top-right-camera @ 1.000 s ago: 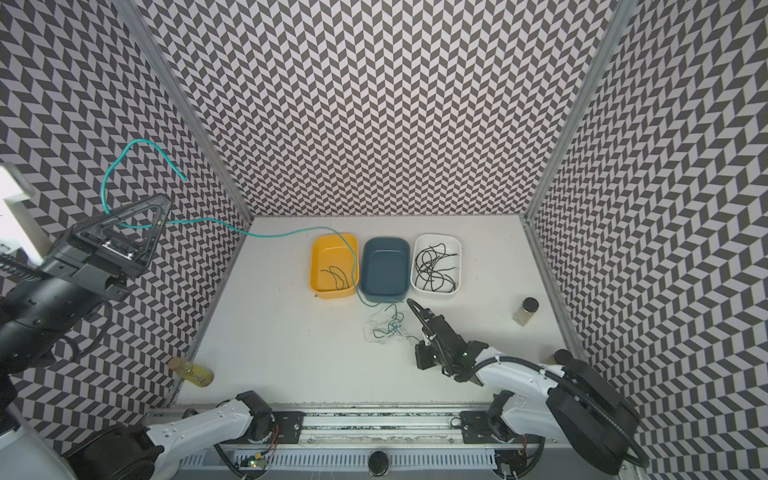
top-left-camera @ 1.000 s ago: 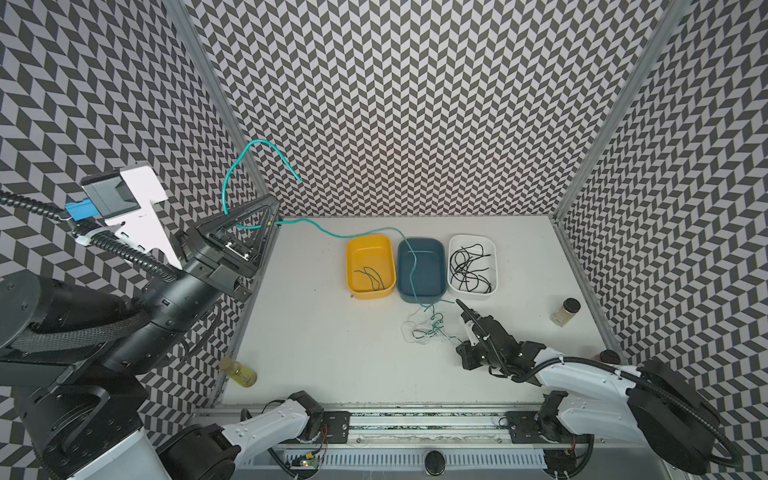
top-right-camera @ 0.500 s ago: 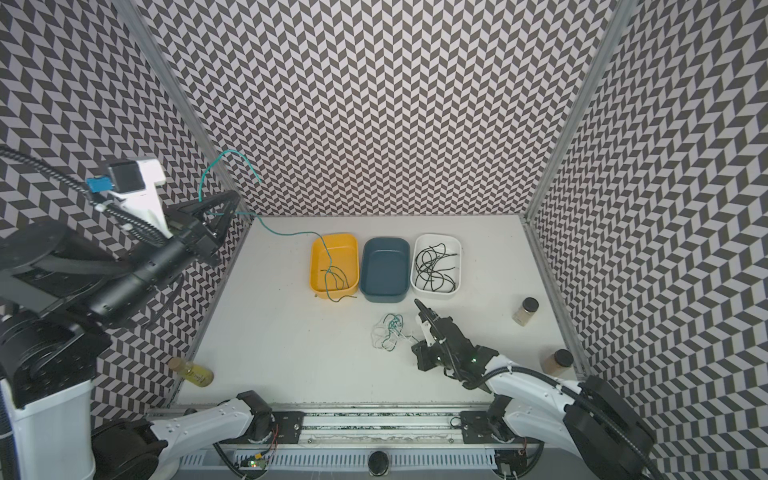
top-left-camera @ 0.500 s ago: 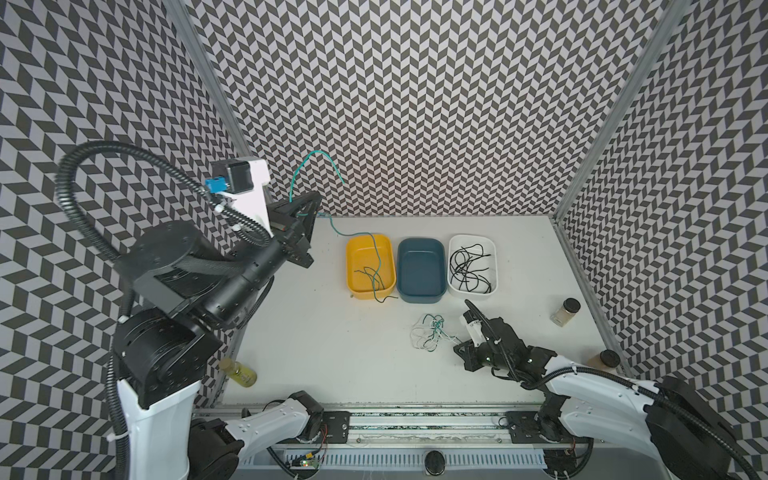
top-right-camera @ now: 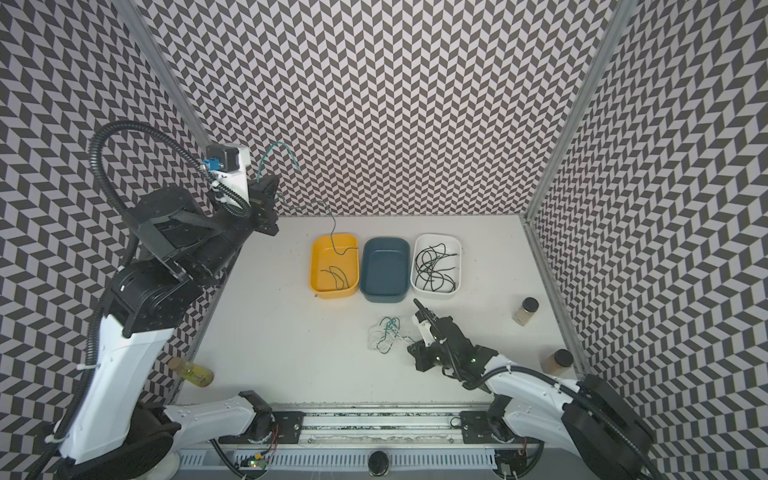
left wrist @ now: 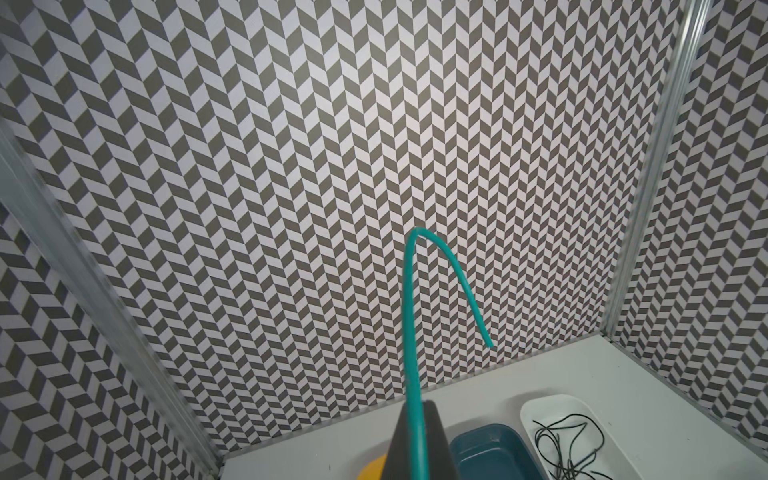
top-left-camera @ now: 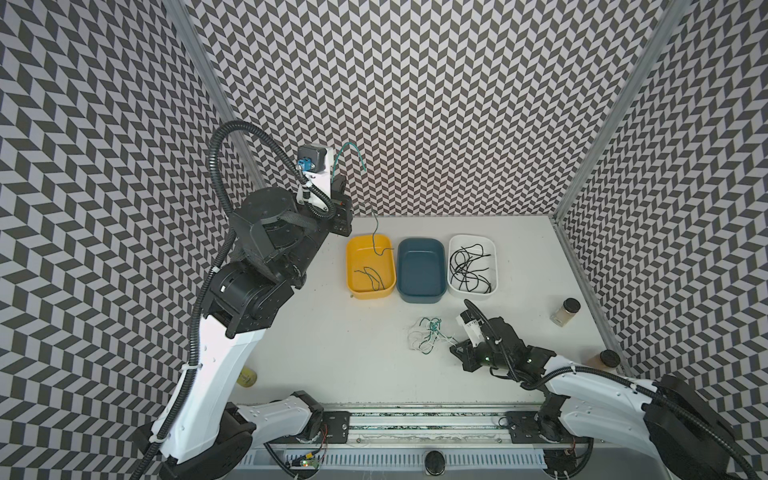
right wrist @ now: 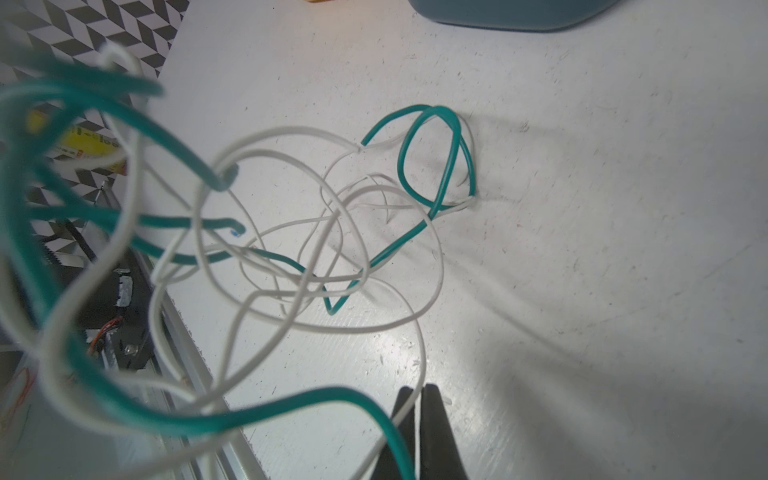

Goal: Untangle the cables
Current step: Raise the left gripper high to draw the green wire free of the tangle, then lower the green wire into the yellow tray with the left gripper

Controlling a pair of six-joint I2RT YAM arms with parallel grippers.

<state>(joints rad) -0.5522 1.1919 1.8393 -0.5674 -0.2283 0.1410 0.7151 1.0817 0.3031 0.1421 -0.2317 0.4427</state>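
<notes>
Tangle [top-left-camera: 432, 328]: right gripper [right wrist: 417, 399] pinches its white cable [right wrist: 423, 349]; left gripper [left wrist: 419, 415] clamps teal cable [left wrist: 409, 316] trailing into yellow tray [top-left-camera: 370, 294].

Three trays are set side by side at twelve o'clock on the white table [top-left-camera: 332, 353]: a yellow tray [top-left-camera: 365, 253], a dark blue tray [top-left-camera: 419, 266] and a white tray [top-left-camera: 471, 237]. A black-lidded jar [top-left-camera: 565, 312] is stood at three o'clock, and a second jar [top-left-camera: 604, 360] at four o'clock. A yellow bottle [top-right-camera: 193, 370] is laid at eight o'clock.

One yellow tray [top-left-camera: 351, 270], one blue tray [top-left-camera: 419, 266], one white tray [top-left-camera: 494, 270], two lidded jars [top-left-camera: 565, 312] [top-left-camera: 604, 359], one yellow bottle [top-left-camera: 248, 376], one cable tangle [top-left-camera: 432, 326].
</notes>
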